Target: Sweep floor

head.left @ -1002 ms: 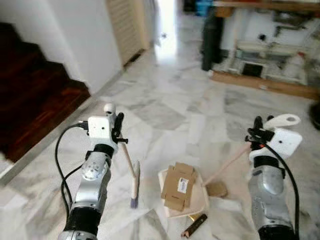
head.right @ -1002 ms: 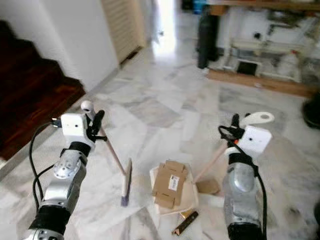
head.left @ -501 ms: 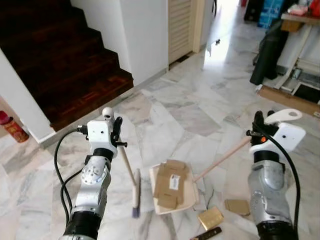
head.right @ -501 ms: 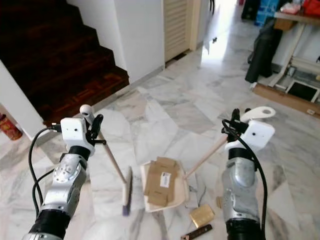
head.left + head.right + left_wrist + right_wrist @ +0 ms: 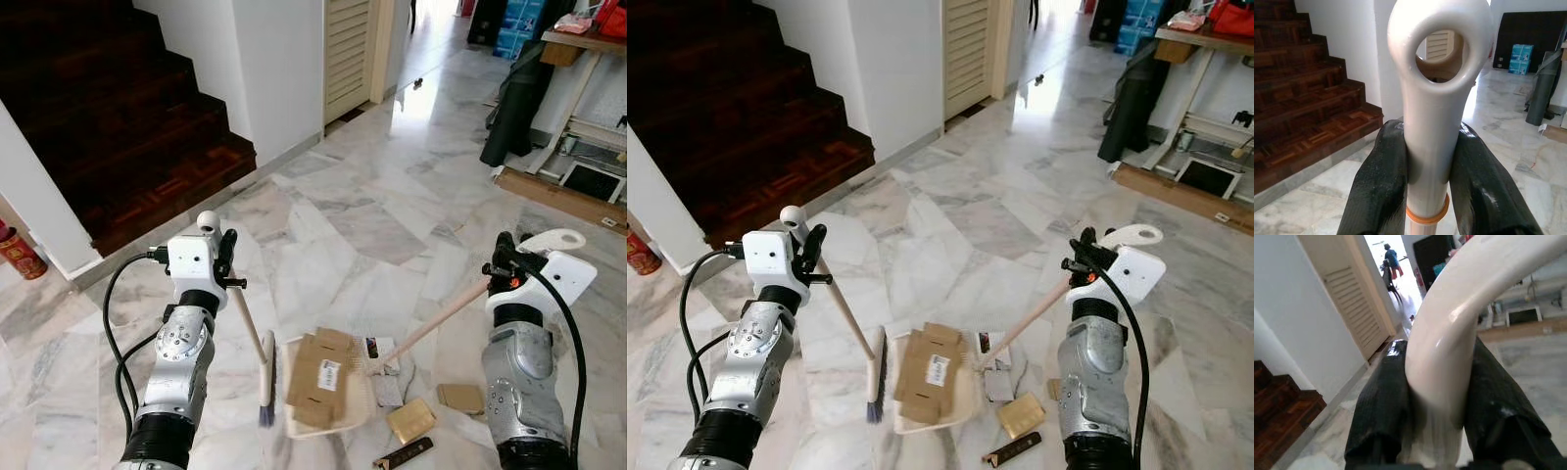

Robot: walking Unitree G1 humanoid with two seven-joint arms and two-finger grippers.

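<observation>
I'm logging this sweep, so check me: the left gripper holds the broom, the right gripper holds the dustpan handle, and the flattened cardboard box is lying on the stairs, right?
Not quite. The left gripper holds the broom and the right gripper holds the dustpan handle, but the left eye view shows the flattened cardboard box lying on the dustpan, not on the stairs.

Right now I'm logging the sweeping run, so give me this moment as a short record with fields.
left tool: shut on the broom handle
right tool: shut on the dustpan handle
broom head: on the marble floor, left of the dustpan
dustpan: flat on the floor, holding a flattened cardboard box
loose litter: gold packet, brown card, dark wrapper right of the dustpan
surroundings: dark wooden stairs on the left
</observation>
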